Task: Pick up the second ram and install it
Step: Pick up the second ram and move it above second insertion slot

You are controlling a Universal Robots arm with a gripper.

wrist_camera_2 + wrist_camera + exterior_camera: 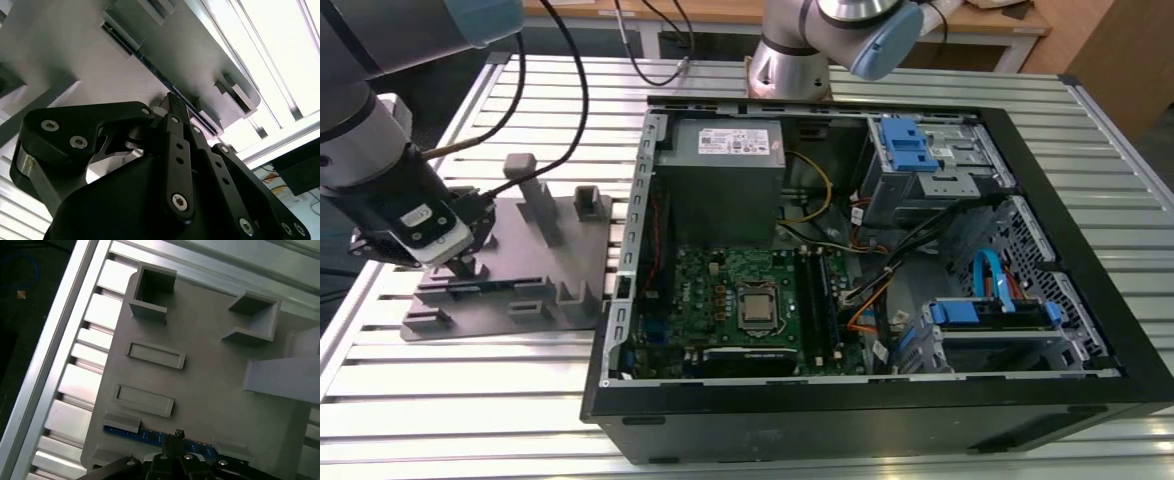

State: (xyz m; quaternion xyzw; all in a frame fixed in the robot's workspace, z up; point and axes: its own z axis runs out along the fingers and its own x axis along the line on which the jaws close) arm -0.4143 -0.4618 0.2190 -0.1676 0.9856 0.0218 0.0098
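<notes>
Because the open computer case (pixel 854 432) stands apart from the grey slotted tray (pixel 210 375), on the exterior view's right of it, any carry toward the motherboard (pixel 720 278) would probably be a long one. A shallow hold could let the strip swing or drop on the way. The loose cables above the board look likely to snag a tilted part. The tray itself seems only to rest on the slatted table (pixel 520 400). If the strip binds in its slot, a pull could drag the whole tray up or skew it. The second ram (pixel 150 436) stands on edge in the slot set in from one outer edge of the tray, with only its thin top edge offered. A pull that is not straight could scrape or flex it. The gripper (pixel 171 104) sits directly over that slot, about midway along the strip. Its fingertips (pixel 177 434) are drawn together at the strip's top edge. They touch nothing else on the tray, as far as both wrist views show, and whether they have any hold on the strip, and how deep it goes, cannot be judged.
</notes>
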